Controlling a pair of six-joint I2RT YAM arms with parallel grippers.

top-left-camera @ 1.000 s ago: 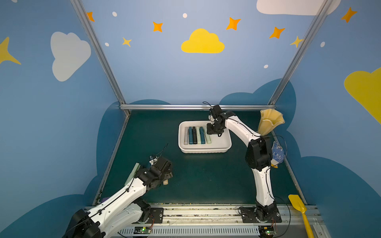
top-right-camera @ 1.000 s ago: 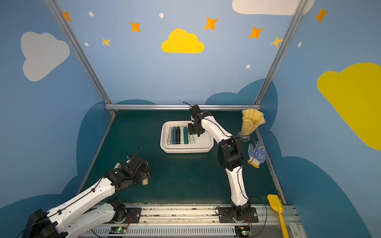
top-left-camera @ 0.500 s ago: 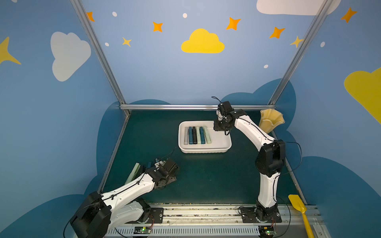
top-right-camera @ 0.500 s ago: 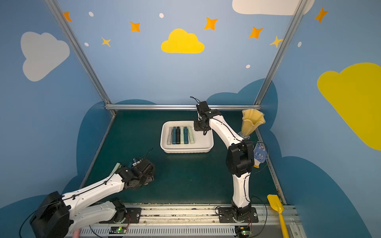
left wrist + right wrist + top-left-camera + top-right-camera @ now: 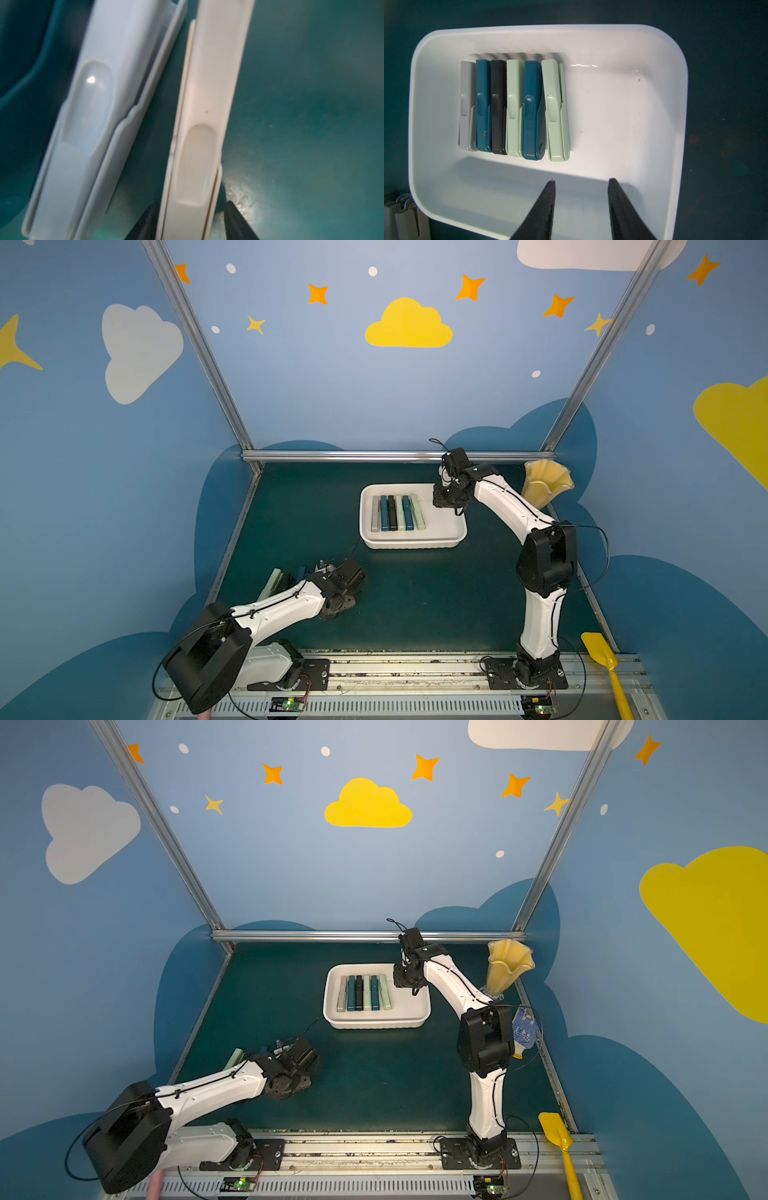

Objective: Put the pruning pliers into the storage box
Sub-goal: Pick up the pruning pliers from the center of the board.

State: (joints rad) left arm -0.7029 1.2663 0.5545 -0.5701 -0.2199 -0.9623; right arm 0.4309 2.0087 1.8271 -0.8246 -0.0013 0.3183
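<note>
Left gripper [image 5: 191,204] lower now, jaws spread astride beige pruning pliers [image 5: 205,124] on dark green mat [image 5: 415,605], right gripper [image 5: 581,180] spread empty over storage box [image 5: 654,104], blue cloud-and-star walls [image 5: 332,385]

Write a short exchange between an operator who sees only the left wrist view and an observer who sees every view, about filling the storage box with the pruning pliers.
Operator: The left end effector has its fingers on either side of a beige pliers. How many are already stored?
Observer: The storage box holds six pliers, side by side in one row.
Operator: Where is the other arm?
Observer: The right end effector hangs above the box, open and empty.
</note>
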